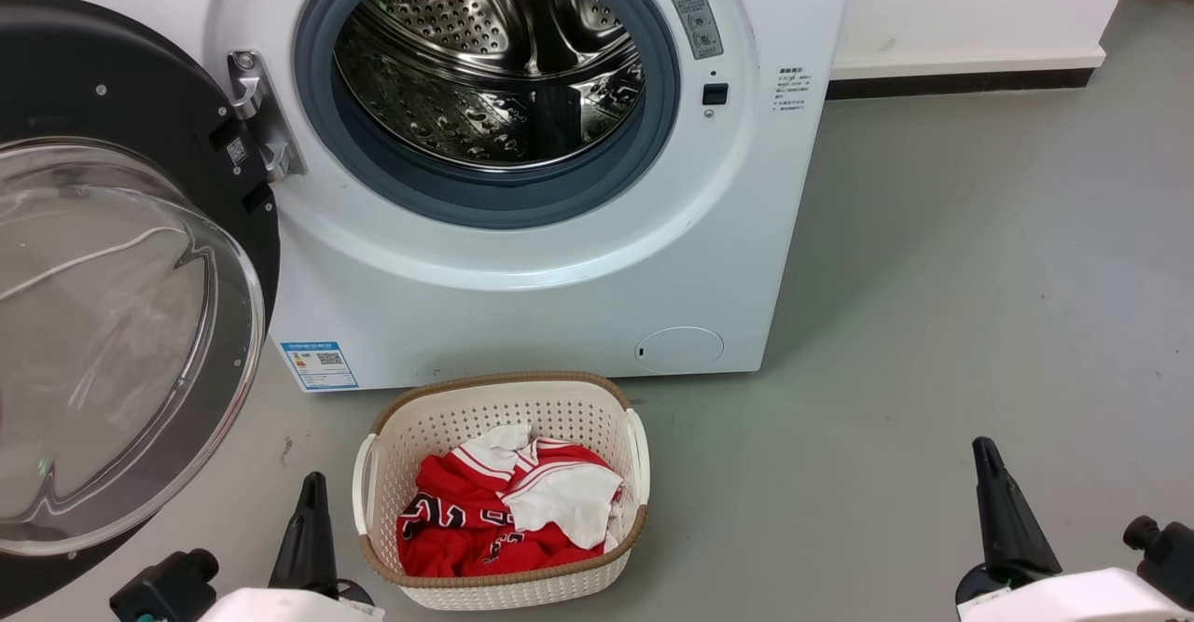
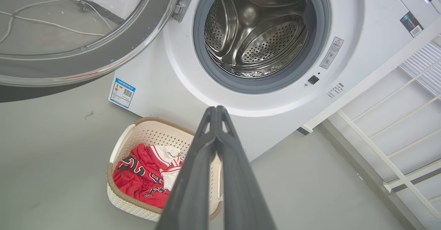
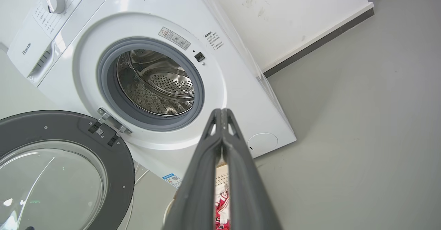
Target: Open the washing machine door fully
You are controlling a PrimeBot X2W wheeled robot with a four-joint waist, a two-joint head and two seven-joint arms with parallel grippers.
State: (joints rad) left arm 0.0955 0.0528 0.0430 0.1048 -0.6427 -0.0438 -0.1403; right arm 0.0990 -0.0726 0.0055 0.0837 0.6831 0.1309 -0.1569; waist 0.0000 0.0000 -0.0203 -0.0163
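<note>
Here, in the head view, the washing machine door (image 1: 112,324) stands swung wide at the left of the washing machine (image 1: 522,277), its glass bowl facing out. A cream basket (image 1: 504,406) of red and white clothes (image 1: 476,519) sits on the floor just in front of the machine. The left pincer (image 1: 311,510) and right pincer (image 1: 993,482) hang low, touching nothing. In the left wrist view, the left pincer's fingers press together, empty. In the right wrist view, the right pincer is likewise closed on nothing, with the door at lower left.
</note>
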